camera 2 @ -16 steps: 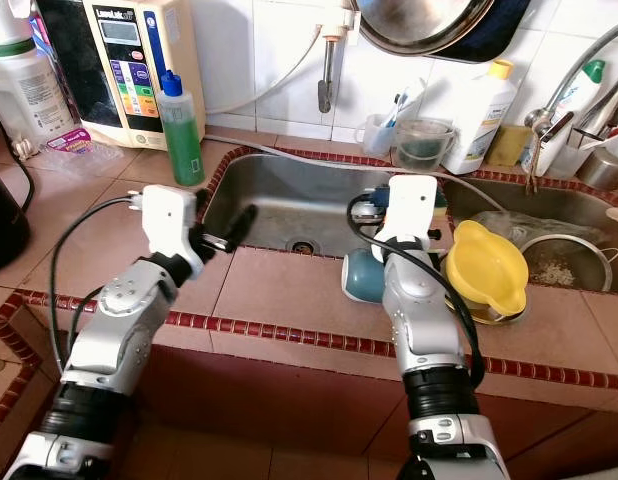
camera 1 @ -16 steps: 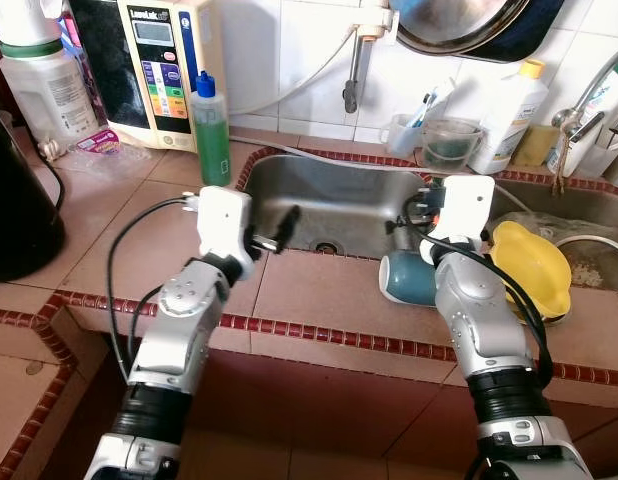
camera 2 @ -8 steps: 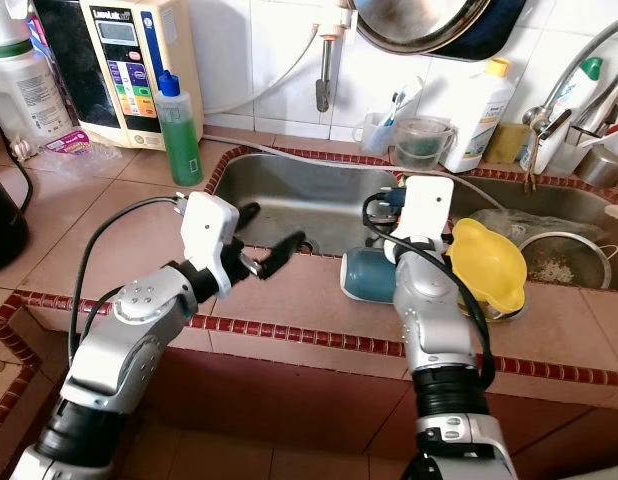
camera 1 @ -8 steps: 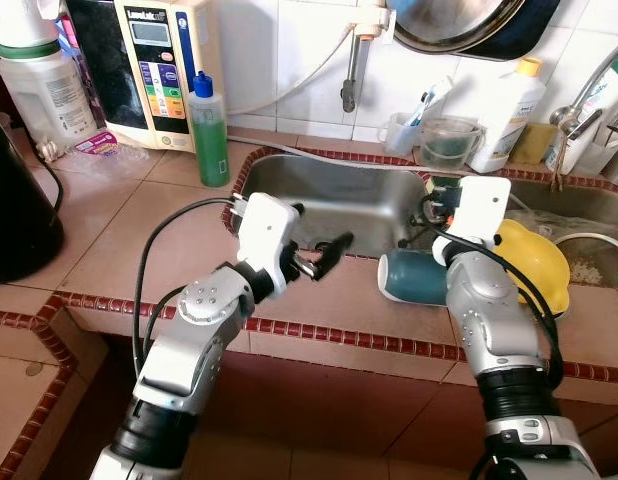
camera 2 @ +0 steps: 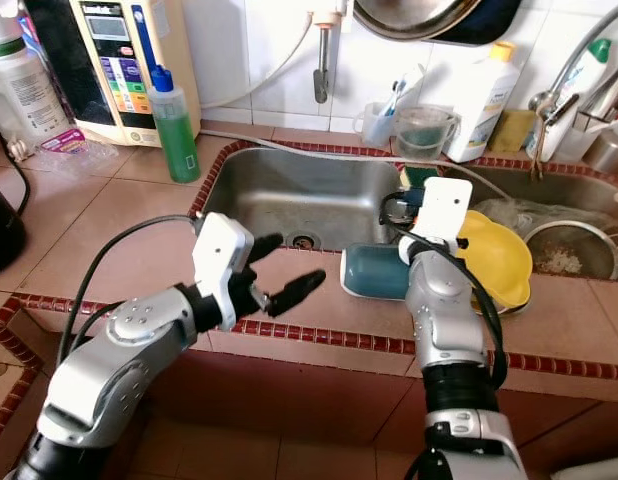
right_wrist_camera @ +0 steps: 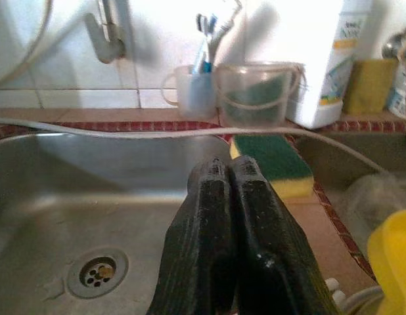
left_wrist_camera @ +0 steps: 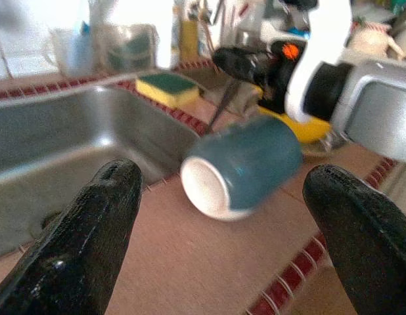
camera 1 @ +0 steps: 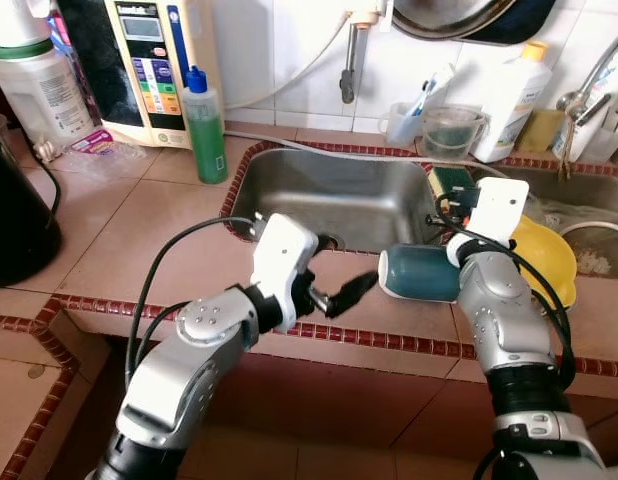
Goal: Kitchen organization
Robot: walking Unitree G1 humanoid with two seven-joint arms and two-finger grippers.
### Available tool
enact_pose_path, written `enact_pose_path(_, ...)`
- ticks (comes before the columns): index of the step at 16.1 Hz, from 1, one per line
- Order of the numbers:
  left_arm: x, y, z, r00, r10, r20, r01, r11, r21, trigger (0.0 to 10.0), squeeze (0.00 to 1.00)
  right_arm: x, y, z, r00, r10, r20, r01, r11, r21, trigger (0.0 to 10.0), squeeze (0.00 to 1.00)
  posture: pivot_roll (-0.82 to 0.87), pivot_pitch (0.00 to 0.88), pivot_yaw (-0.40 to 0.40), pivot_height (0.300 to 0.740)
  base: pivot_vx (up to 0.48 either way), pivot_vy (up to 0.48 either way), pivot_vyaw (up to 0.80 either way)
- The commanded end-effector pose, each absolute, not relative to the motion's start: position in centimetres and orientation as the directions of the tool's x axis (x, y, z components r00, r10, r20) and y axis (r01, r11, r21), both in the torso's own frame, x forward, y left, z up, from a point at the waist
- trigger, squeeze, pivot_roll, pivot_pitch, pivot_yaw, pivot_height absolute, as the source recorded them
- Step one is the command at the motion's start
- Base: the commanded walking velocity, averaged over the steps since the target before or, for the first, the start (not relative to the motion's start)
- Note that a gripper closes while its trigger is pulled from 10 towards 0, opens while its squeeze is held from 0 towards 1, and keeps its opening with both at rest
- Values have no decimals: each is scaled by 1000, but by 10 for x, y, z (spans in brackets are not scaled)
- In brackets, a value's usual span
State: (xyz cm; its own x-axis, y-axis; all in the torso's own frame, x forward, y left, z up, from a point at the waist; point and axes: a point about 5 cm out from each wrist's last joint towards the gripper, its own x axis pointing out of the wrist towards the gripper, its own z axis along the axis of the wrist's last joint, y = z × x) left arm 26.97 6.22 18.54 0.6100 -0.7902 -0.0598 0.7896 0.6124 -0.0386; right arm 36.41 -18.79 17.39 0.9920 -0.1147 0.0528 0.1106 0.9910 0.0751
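Observation:
A teal mug [camera 1: 419, 272] lies on its side on the tiled counter in front of the sink, its white mouth [left_wrist_camera: 209, 190] facing my left gripper. That left gripper [camera 2: 289, 265] is open, a short way left of the mug, with nothing between its fingers [left_wrist_camera: 91, 230]. My right gripper [right_wrist_camera: 228, 167] is shut on nothing and points over the sink's right end. Its wrist sits just above and behind the mug.
The steel sink [camera 1: 319, 185] lies behind the mug. A yellow bowl [camera 1: 549, 255] sits right of my right arm, and a green-and-yellow sponge [right_wrist_camera: 275, 161] lies on the divider. A green soap bottle [camera 1: 202, 125], a toothbrush cup [camera 1: 404, 120] and a plastic jug [camera 1: 451, 128] line the back.
My left gripper has swung right along the counter front, from the sink's left rim to just left of the mug, fingers still spread wide. The right arm has barely shifted.

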Motion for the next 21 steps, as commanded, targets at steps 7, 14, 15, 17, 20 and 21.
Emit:
enact_pose_path(7, 258, 59, 198, 592, -803, -70, 801, 596, -61, 10000, 0, 374, -190, 179, 998, -49, 50, 43, 992, 123, 10000, 0, -57, 102, 8, 740, 0, 0, 0)
enact_pose_path(14, 257, 53, 204, 586, -808, -51, 805, 589, -80, 10000, 0, 383, -185, 196, 988, 117, 103, -131, 982, 134, 10000, 0, -60, 104, -1, 740, 0, 0, 0)
enact_pose_path(15, 257, 54, 204, 588, -807, -49, 803, 590, -82, 10000, 0, 384, -185, 197, 987, 121, 106, -135, 982, 135, 10000, 0, -59, 104, -3, 740, 0, 0, 0)
enact_pose_path(17, 258, 54, 205, 591, -805, -49, 801, 593, -83, 10000, 0, 384, -184, 198, 985, 131, 111, -145, 980, 134, 10000, 0, -59, 103, -4, 740, 0, 0, 0)
enact_pose_path(20, 259, 54, 205, 595, -803, -48, 798, 596, -86, 10000, 0, 386, -183, 200, 981, 149, 126, -169, 971, 166, 10000, 0, -58, 102, -4, 740, 0, 0, 0)
enact_pose_path(21, 259, 53, 205, 595, -803, -47, 798, 596, -87, 10000, 0, 386, -183, 201, 979, 154, 130, -175, 969, 172, 10000, 0, -59, 101, -4, 740, 0, 0, 0)
